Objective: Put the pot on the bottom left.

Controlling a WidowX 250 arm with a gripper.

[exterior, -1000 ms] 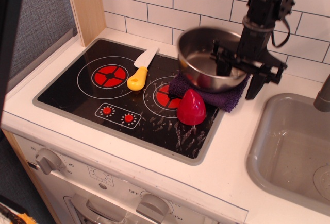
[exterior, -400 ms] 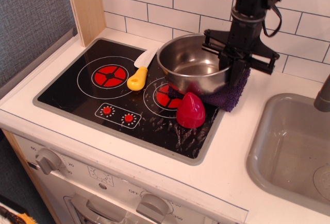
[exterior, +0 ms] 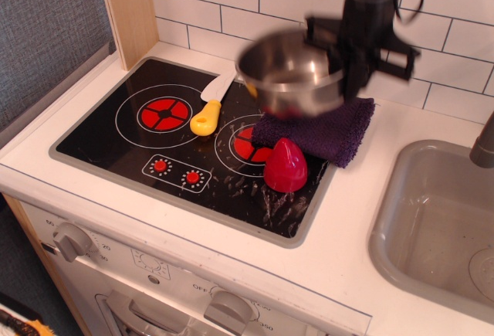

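Pot (exterior: 289,73) hung in the air above the back right part of the stovetop (exterior: 116,147), blurred by motion, its shiny steel bowl clear of everything beneath it. The black gripper (exterior: 349,62) was clamped on the pot's rim at the bowl's 3 o'clock side, one finger reaching inside and one outside as far as the blur allowed; the arm rose straight up from there and out of view.

Directly under the pot lay a purple cloth (exterior: 324,131), spread over the stove's right edge, with a red cone-shaped toy (exterior: 285,164) just beside the cloth at its 7 o'clock. A yellow-handled toy knife (exterior: 210,106) lay between the two burners, its long axis running from 7 o'clock to 1 o'clock.

The relation that mattered: the goal, the bottom left of the stovetop, lay at about 8 o'clock from the held pot, well apart from it, past the right burner (exterior: 247,144) and below the left burner (exterior: 164,113). Small control dials (exterior: 176,172) were printed near that front edge. A straight carry toward 8 o'clock would likely pass over the knife and near the red toy, so height seemed worth keeping until the pot was past them. A grey sink (exterior: 432,228) sat at 4 o'clock, away from the route.
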